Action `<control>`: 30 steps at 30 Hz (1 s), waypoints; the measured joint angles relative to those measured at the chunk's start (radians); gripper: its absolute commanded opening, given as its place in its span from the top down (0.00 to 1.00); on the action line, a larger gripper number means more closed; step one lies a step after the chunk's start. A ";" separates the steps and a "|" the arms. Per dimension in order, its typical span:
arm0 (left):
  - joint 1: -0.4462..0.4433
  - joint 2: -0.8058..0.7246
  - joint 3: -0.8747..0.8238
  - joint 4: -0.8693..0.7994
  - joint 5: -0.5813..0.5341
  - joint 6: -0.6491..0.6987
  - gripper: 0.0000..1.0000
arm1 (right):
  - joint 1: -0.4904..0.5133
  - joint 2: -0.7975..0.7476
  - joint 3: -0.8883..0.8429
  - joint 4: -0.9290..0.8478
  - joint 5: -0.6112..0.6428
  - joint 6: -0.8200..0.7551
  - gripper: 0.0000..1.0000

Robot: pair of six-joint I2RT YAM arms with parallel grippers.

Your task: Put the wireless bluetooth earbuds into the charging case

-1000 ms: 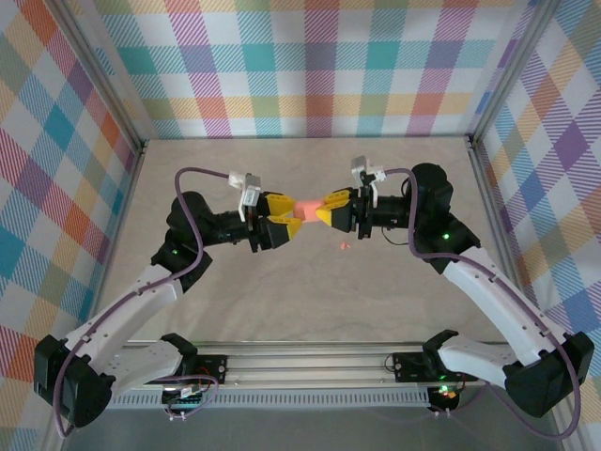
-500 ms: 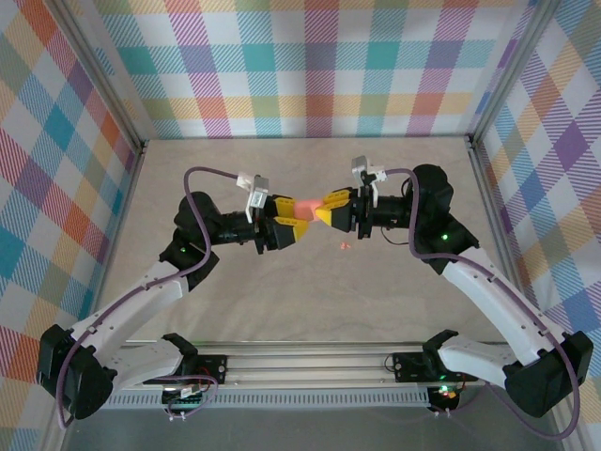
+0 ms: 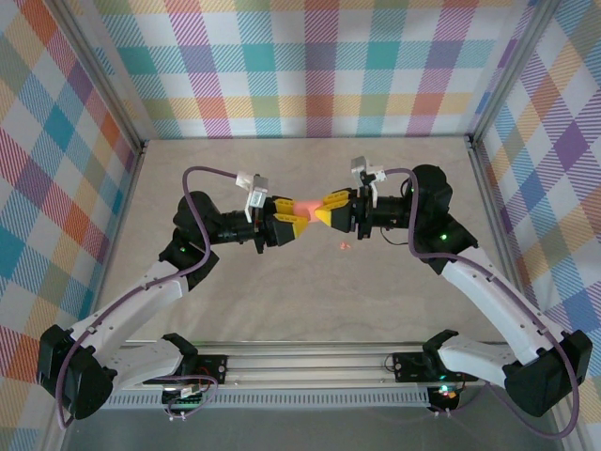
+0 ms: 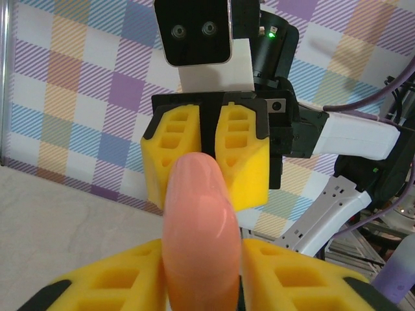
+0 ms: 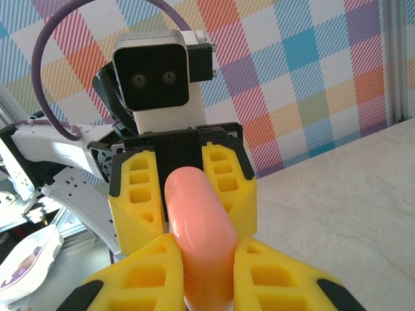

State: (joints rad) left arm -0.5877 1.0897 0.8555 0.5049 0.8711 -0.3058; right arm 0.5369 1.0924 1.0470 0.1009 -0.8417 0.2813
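Observation:
A salmon-pink pill-shaped charging case (image 3: 306,206) hangs in the air above the middle of the table, held from both ends. My left gripper (image 3: 297,215) has its yellow fingers pressed on the case's left end, and in the left wrist view the case (image 4: 198,227) fills the gap between them. My right gripper (image 3: 323,209) is shut on the other end, with the case (image 5: 198,220) pinched between its fingers (image 5: 285,278). One tiny salmon-pink earbud (image 3: 345,246) lies on the table just below the right gripper.
The beige table (image 3: 282,301) is walled by plaid panels on three sides. A metal rail (image 3: 300,362) with both arm bases runs along the near edge. Both arms stretch inward and meet at the centre.
My left gripper has moved up to the case and closed its fingers on the left end. The right gripper and the case have stayed in place.

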 measured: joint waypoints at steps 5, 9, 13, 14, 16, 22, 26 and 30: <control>-0.001 0.003 0.004 0.003 -0.005 -0.003 0.85 | 0.000 0.000 0.000 0.011 -0.003 0.007 0.80; -0.005 0.004 0.006 -0.008 -0.011 0.006 0.93 | -0.001 0.000 0.000 0.008 0.007 0.015 0.59; -0.007 -0.004 0.006 -0.059 -0.019 0.040 0.94 | 0.000 -0.001 0.002 -0.036 0.058 0.006 0.55; -0.006 -0.008 0.006 -0.074 -0.023 0.048 0.94 | 0.000 -0.001 0.003 -0.052 0.069 -0.001 0.55; -0.006 -0.018 0.006 -0.112 -0.029 0.071 0.94 | 0.002 -0.001 0.013 -0.097 0.090 -0.017 0.54; -0.008 -0.051 0.008 -0.238 -0.027 0.167 0.95 | 0.006 0.024 0.065 -0.173 0.130 -0.035 0.52; -0.020 -0.066 0.025 -0.324 -0.014 0.237 0.95 | 0.001 0.055 0.075 -0.198 0.162 -0.030 0.50; -0.020 -0.084 0.027 -0.391 -0.035 0.293 0.96 | 0.002 0.067 0.082 -0.225 0.161 -0.024 0.48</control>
State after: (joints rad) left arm -0.6075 1.0054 0.8822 0.1135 0.8356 -0.0132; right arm 0.5388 1.1595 1.1294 -0.1246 -0.6807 0.2577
